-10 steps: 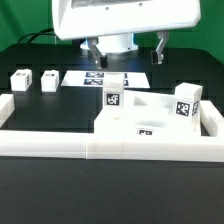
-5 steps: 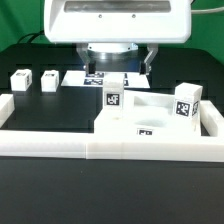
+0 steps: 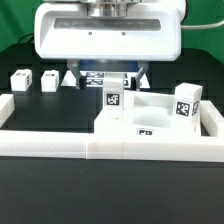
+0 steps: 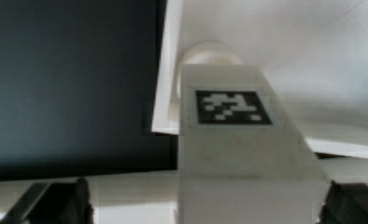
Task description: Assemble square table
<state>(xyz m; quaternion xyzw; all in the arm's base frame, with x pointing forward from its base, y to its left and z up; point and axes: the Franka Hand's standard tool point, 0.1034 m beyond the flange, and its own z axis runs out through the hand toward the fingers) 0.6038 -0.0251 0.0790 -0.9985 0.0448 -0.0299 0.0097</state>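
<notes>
Nearest the camera ran the low border wall (image 3: 60, 145). Behind it, the tabletop (image 3: 150, 118) lay flat in the wall's corner on the exterior view's right, with a tag on its front edge. Two legs stood upright on it: one (image 3: 112, 95) at its left side, another (image 3: 187, 103) at its right. Two loose legs (image 3: 20, 80) (image 3: 49, 80) lay well apart from the tabletop, on the exterior view's left. The marker board (image 3: 95, 78) lay farther back. The gripper (image 4: 213, 205) hung over the left upright leg, jaws wide, holding nothing, with fingertips (image 4: 56, 200) clear of it on both sides.
</notes>
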